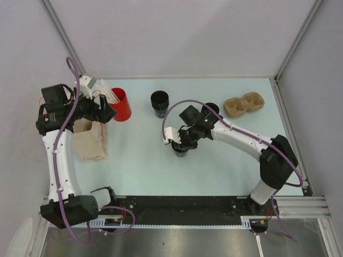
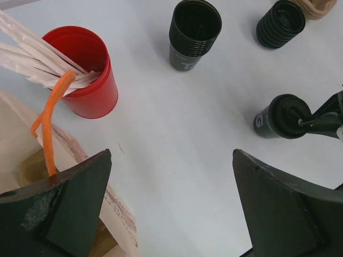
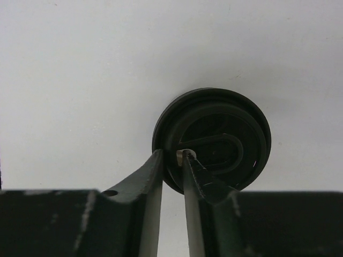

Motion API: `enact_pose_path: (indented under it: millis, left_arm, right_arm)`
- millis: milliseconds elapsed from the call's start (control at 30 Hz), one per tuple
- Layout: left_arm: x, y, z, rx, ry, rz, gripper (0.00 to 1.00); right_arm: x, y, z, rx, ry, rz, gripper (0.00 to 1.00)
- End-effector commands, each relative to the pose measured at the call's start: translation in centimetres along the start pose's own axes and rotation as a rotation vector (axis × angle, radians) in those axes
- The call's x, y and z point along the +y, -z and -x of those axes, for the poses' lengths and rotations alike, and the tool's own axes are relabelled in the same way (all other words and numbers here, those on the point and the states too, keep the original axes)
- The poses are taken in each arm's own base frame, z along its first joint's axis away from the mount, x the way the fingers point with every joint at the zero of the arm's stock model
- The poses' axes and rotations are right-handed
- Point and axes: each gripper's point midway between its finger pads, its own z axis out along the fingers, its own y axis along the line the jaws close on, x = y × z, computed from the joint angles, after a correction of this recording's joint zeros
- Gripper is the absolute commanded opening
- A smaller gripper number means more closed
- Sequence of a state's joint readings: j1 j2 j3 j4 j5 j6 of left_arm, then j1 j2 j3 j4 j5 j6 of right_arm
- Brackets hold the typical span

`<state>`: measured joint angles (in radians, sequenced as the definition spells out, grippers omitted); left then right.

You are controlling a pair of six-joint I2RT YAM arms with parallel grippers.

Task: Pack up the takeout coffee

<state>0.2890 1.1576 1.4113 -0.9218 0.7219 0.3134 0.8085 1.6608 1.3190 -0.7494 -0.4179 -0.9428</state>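
1. The takeout coffee (image 3: 214, 134), a small round black disposable cup with a black plastic lid, is standing upright near the middle of the pale desk (image 1: 139, 166). It is sitting well apart from the brown paper bag (image 1: 90, 142) at the left.
2. The right claw (image 3: 170, 157) is reaching down over the cup. Its fingers are drawn to a narrow slit and are at the top of the lid, holding nothing.
3. The left claw (image 2: 171, 158) is hovering just beside the bag and the red plastic cup (image 2: 88, 91) of white sticks, with its fingers spread wide and carrying nothing.
4. Judged step: lifting the cup for carrying to the bag. A pinch on the lid alone would risk the lid popping off. The lift is therefore best made slowly and straight up, with the cup being held level.
5. The bag's mouth is appearing slack. The left claw is well placed for holding it open while the cup is travelling across.
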Motion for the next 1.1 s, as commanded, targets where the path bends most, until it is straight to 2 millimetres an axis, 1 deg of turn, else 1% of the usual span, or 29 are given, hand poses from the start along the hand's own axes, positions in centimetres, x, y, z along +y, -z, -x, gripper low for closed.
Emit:
enact_pose_path:
  millis: [0, 133, 233, 367, 467, 500, 533, 567, 600, 633, 667, 700, 733, 767, 800, 867, 900, 933, 967, 1000, 1067]
  left_arm:
    - [-0.5, 0.4, 0.9, -0.042, -0.006, -0.019, 1.0]
    - [-0.5, 0.3, 0.8, -0.041, -0.002, -0.02, 1.0]
    - [-0.6, 0.5, 0.9, -0.047, -0.005, -0.019, 0.99]
    - [-0.7, 0.7, 1.2, -0.048, -0.008, -0.023, 0.99]
    - [-1.0, 1.1, 1.7, -0.041, -0.019, -0.029, 0.99]
    - [-1.0, 1.3, 1.9, -0.038, -0.025, -0.027, 0.99]
    - [-0.7, 1.5, 2.6, -0.041, -0.049, -0.013, 0.99]
    - [-0.8, 1.7, 2.4, -0.024, -0.045, -0.013, 0.99]
    - [-0.7, 1.9, 2.6, -0.021, -0.065, -0.006, 0.99]
    - [-0.5, 2.3, 3.3, -0.023, -0.08, 0.006, 0.99]
    - [-0.3, 2.5, 3.4, -0.013, -0.088, 0.02, 0.99]
    - [-0.3, 2.7, 3.2, 0.004, -0.099, 0.026, 0.99]
    - [-0.2, 3.1, 3.6, 0.002, -0.115, 0.041, 0.99]
    - [0.3, 3.4, 3.6, 0.012, -0.124, 0.074, 0.99]
    - [0.4, 3.6, 3.5, 0.02, -0.129, 0.09, 0.99]
    - [0.9, 4.3, 3.4, 0.028, -0.146, 0.144, 0.99]
    - [1.1, 4.5, 3.5, 0.026, -0.154, 0.163, 0.99]
    - [1.3, 4.7, 3.3, 0.031, -0.155, 0.182, 0.99]
    - [1.3, 5.1, 3.2, 0.03, -0.161, 0.201, 1.0]
    - [1.9, 5.4, 3.0, 0.04, -0.163, 0.238, 0.99]
    - [2.4, 5.6, 2.7, 0.049, -0.163, 0.278, 1.0]
  right_arm:
    - [-0.6, 0.0, 0.7, -0.013, 0.015, -0.028, 0.22]
    - [-0.8, 0.0, 0.8, -0.011, 0.017, -0.039, 0.08]
    - [-0.9, 0.2, 0.9, -0.009, 0.016, -0.052, 0.01]
    - [-1.3, 0.8, 1.2, -0.012, 0.013, -0.085, 0.0]
    - [-1.7, 2.0, 1.7, -0.022, 0.005, -0.122, 0.0]
    - [-1.7, 2.8, 2.0, -0.031, 0.005, -0.14, 0.0]
    - [-1.7, 3.3, 2.0, -0.033, -0.005, -0.146, 0.0]
    - [-1.8, 3.9, 1.9, -0.038, -0.014, -0.157, 0.0]
    - [-1.8, 5.0, 2.2, -0.054, -0.018, -0.178, 0.0]
    - [-1.7, 5.7, 2.1, -0.059, -0.036, -0.182, 0.0]
    - [-2.0, 6.5, 1.7, -0.063, -0.058, -0.198, 0.0]
    - [-1.6, 7.8, 2.0, -0.087, -0.065, -0.205, 0.0]
    - [-1.6, 8.6, 1.9, -0.103, -0.085, -0.214, 0.0]
    - [-1.9, 9.7, 1.4, -0.129, -0.12, -0.224, 0.0]
    - [-1.7, 11.0, 1.5, -0.153, -0.129, -0.238, 0.0]
    - [-2.2, 12.9, 0.6, -0.195, -0.181, -0.261, 0.0]
    - [-2.1, 13.6, 0.2, -0.201, -0.201, -0.266, 0.0]
    - [-1.9, 14.5, 0.2, -0.215, -0.205, -0.279, 0.0]
    - [-1.7, 14.7, 0.0, -0.221, -0.211, -0.278, 0.0]
    - [-1.7, 15.1, -0.6, -0.217, -0.229, -0.291, 0.0]
    - [-1.3, 15.7, -0.8, -0.223, -0.232, -0.299, 0.0]
